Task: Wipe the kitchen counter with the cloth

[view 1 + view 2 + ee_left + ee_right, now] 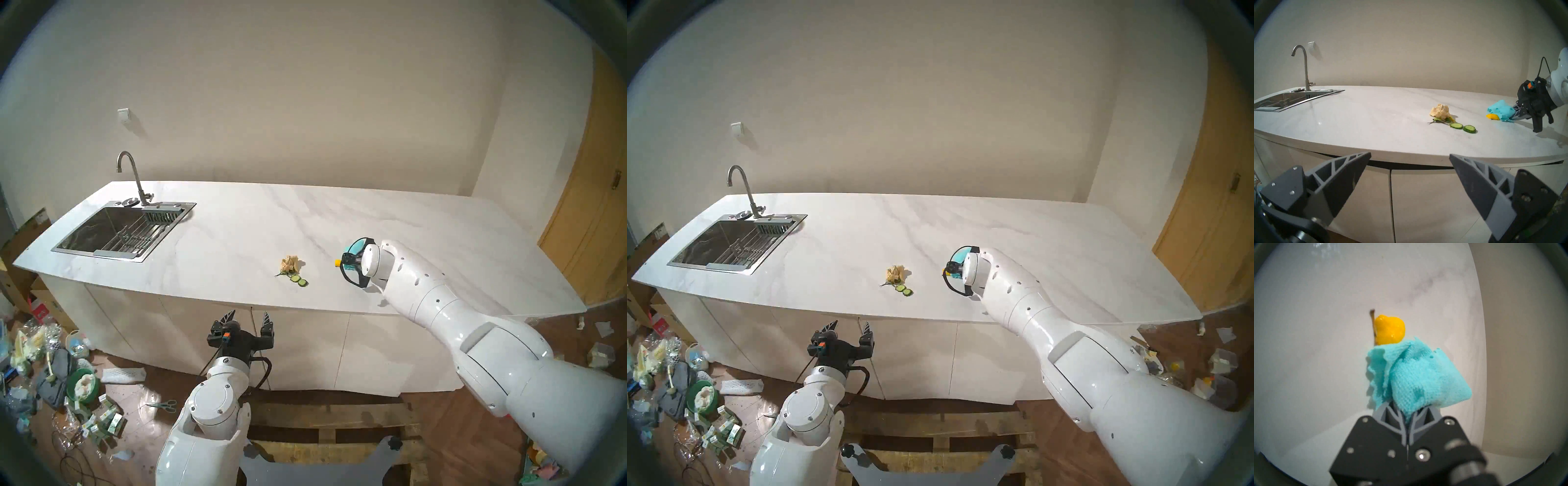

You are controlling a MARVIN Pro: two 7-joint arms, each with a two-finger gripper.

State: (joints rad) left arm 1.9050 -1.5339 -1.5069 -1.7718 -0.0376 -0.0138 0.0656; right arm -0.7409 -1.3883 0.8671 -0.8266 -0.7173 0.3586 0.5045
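Right end effector (1407, 412) clamped on turquoise cloth (1417, 377), pressed to marble worktop (237, 220); yellow fruit scrap (1390, 331) touching at 12 o'clock. Left end effector (1409, 158) wide open, empty.

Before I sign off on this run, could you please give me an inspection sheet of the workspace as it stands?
Surface: white marble-look kitchen counter, steel sink and tap at its left end.
Job's things: crumpled turquoise cloth touching a yellow food scrap on the counter.
Clutter: beige paper wad, green stem scraps, two cucumber slices.
Grippers: right hand shut on the cloth; left hand open, empty, in front of the cabinets below the counter edge.
Cables: black cable loops at each wrist.
Surroundings: littered floor, scissors, wooden door.
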